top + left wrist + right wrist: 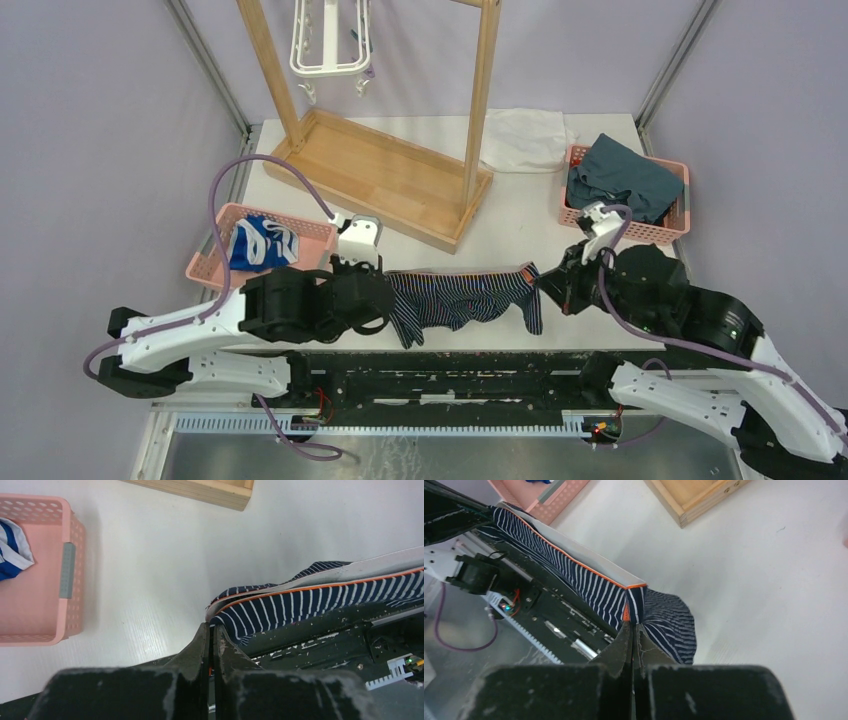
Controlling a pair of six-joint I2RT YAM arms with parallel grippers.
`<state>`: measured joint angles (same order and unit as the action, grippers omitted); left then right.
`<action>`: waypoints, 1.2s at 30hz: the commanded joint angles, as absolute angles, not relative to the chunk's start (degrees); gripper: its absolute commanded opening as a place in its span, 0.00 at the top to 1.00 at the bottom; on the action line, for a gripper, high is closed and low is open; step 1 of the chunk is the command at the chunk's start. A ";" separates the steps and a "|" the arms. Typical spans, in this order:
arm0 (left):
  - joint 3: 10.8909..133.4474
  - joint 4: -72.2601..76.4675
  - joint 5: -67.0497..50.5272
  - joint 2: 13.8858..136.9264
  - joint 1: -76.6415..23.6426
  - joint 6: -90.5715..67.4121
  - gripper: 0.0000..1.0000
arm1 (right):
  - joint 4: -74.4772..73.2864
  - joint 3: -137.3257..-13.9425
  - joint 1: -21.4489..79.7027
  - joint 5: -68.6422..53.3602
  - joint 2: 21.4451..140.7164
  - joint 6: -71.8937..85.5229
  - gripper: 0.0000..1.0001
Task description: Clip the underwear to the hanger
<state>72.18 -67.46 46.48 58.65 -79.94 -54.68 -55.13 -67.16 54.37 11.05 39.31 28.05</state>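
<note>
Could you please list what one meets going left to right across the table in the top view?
Left pink basket holding the blue-and-white garment → left hand → underwear → right hand → right pink basket holding the teal cloth.

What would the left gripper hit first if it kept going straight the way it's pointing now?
The left gripper is shut on the underwear, so past that cloth it would probably meet the white table; the wooden rack base lies farther on. Depth is unclear.
</note>
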 commanded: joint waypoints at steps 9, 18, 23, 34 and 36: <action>72.78 -65.95 47.93 68.07 -68.95 -43.25 0.97 | -60.19 -63.92 54.63 22.70 41.98 32.92 1.00; 60.97 -26.32 29.94 79.70 -45.55 -13.50 0.71 | -30.51 -55.37 29.31 4.66 70.14 23.38 0.79; 65.23 -25.35 34.12 87.11 -44.65 -14.05 0.34 | -24.14 -56.57 24.23 -0.73 79.83 23.00 0.51; 48.97 -22.05 32.43 74.51 -41.14 -29.02 0.24 | -17.12 -49.88 19.73 -6.55 77.52 23.17 0.34; 45.83 -20.26 30.43 73.83 -41.00 -30.54 0.24 | -14.80 -49.94 19.67 -9.74 79.57 22.94 0.33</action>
<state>51.18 -24.82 32.67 75.68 -41.15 -23.55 -21.80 -50.37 19.73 -3.75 77.56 23.70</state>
